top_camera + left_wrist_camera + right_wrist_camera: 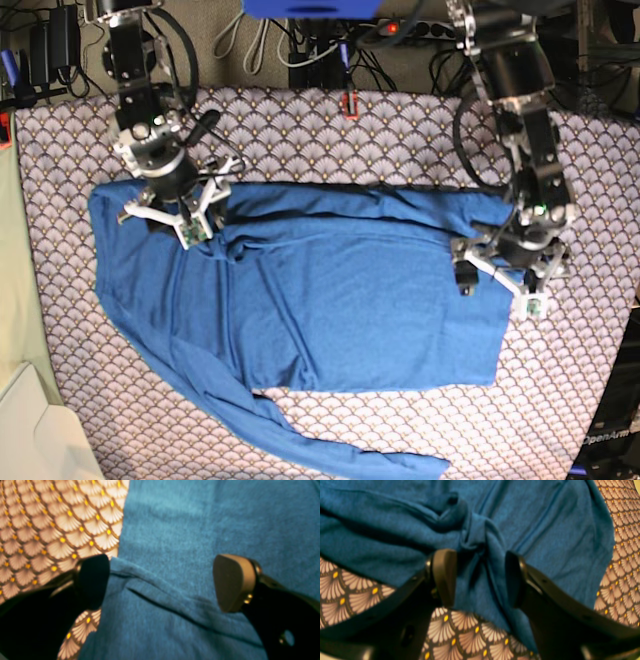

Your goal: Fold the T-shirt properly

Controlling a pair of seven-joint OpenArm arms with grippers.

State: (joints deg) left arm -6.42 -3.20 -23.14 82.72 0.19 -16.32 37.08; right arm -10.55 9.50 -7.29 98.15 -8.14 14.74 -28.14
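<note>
The blue T-shirt (pixel 330 300) lies spread across the table, with one long sleeve (pixel 330 455) trailing toward the front edge. My left gripper (pixel 497 285) hovers at the shirt's right edge in the base view. In the left wrist view this gripper (pixel 162 582) is open wide, and a raised fold of the T-shirt (pixel 175 542) runs between its fingers. My right gripper (pixel 165 222) hovers over the shirt's back-left corner. In the right wrist view it (pixel 480 577) is part open over a gathered bunch of the T-shirt (pixel 545 530), with creases radiating from the bunch.
A scallop-patterned tablecloth (pixel 400 130) covers the table. Cables and power strips (pixel 300 40) lie beyond the back edge. A cream-coloured surface (pixel 30 430) borders the table at the front left.
</note>
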